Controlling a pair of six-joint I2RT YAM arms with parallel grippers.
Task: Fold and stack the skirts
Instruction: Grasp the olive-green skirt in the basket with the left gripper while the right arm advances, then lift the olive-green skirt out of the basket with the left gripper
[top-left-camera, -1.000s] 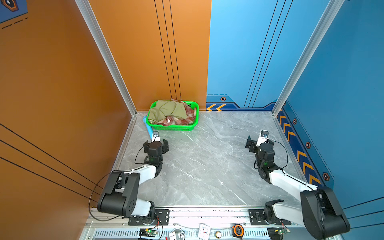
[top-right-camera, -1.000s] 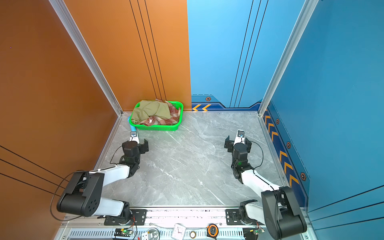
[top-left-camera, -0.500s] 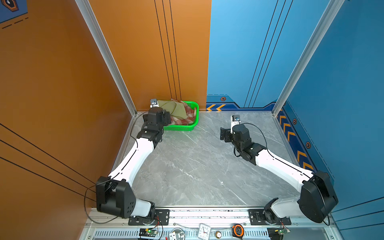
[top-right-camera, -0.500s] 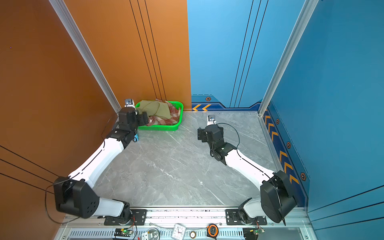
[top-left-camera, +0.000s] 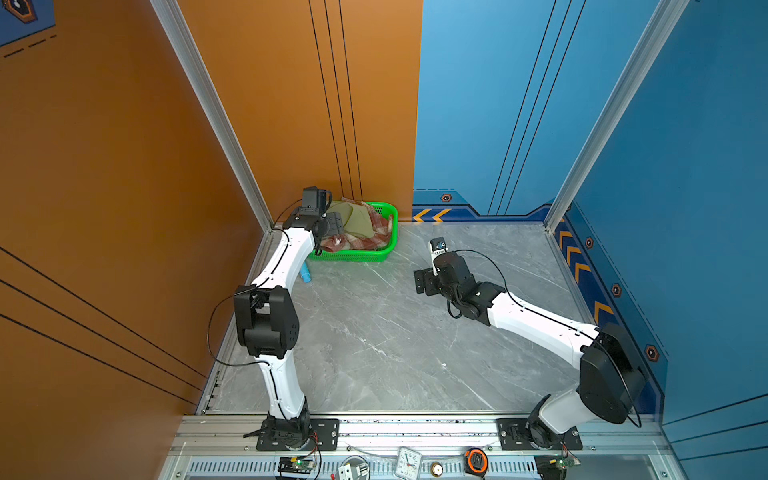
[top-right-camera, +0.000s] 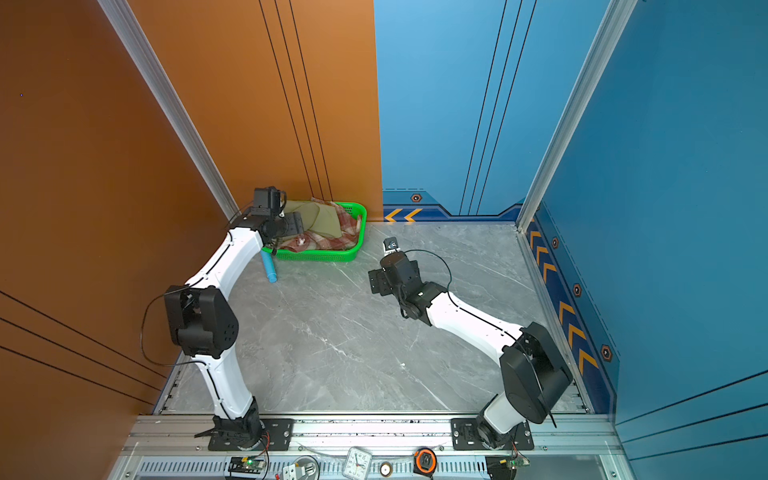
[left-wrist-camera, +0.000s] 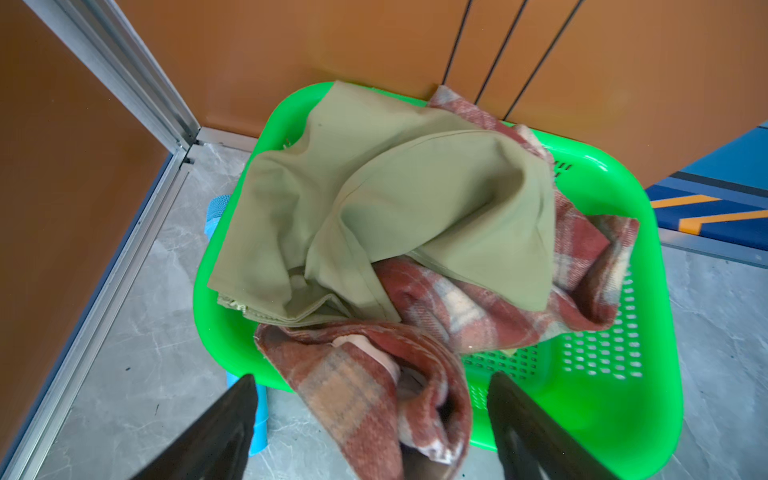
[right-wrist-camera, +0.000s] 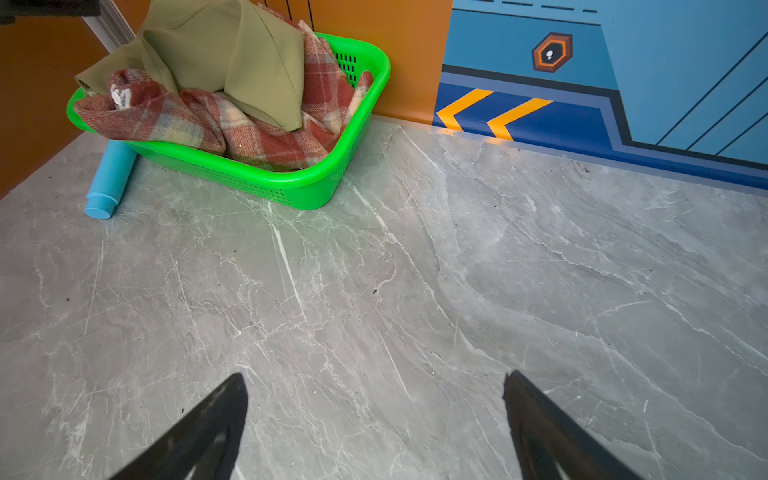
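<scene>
Two skirts lie bunched in a green mesh basket (top-left-camera: 353, 255) in the back left corner. The olive-green skirt (left-wrist-camera: 395, 199) is on top. Under it the red-brown and cream plaid skirt (left-wrist-camera: 478, 307) spills one fold over the basket's near rim. Both top views show the olive-green skirt (top-left-camera: 359, 220) and the plaid skirt (top-right-camera: 328, 239) in the basket (top-right-camera: 320, 255). My left gripper (left-wrist-camera: 372, 380) hangs open above that rim, its fingers either side of the plaid fold and apart from it. My right gripper (right-wrist-camera: 374, 377) is open and empty above bare table, right of the basket (right-wrist-camera: 291, 187).
A light-blue cylinder (right-wrist-camera: 110, 178) lies on the grey marble table (top-left-camera: 374, 340), partly under the basket's left end. The orange walls stand close behind and left of the basket. A clock (top-left-camera: 409, 461) and a tape measure (top-left-camera: 478, 459) sit on the front rail.
Both arms have unfolded from near the front. The left gripper has travelled back to the basket. The right gripper has moved back and left, toward the table's middle.
</scene>
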